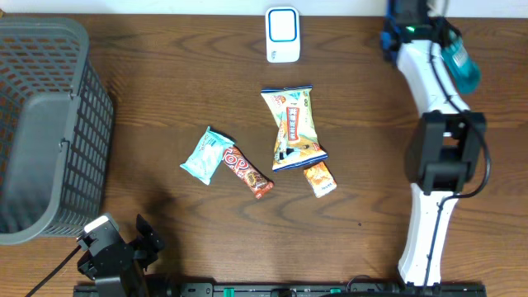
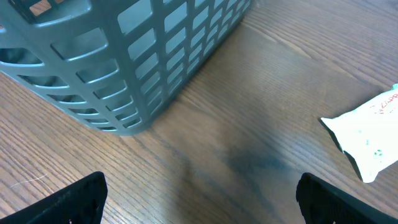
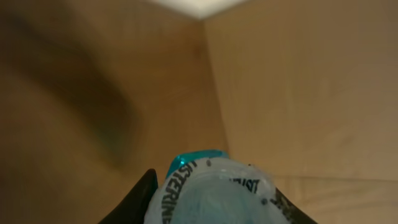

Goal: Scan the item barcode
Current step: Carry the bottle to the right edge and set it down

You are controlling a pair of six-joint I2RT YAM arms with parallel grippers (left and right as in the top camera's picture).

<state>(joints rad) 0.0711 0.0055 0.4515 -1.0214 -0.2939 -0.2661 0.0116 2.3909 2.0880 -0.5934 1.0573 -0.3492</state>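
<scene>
Teal bottle (image 3: 214, 186) in right end effector (image 3: 217, 210), wood-grain table (image 1: 371, 124), grey basket (image 1: 49, 124)

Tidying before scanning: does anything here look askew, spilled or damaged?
Nothing spilled or damaged. The big yellow bag lies tilted, its corner touching the orange packet; the red bar and blue packet lie askew too.

table (image 1: 371, 124): dark wood, visible grain, low sheen
basket (image 1: 92, 132): grey plastic lattice, matt
large packet (image 1: 293, 128), pale blue packet (image 1: 206, 155): thin film wrappers, glossy, crinkled
scanner (image 1: 282, 35): smooth white plastic, blue trim
clear bottle (image 3: 214, 190): translucent plastic, shiny, teal printed label
</scene>
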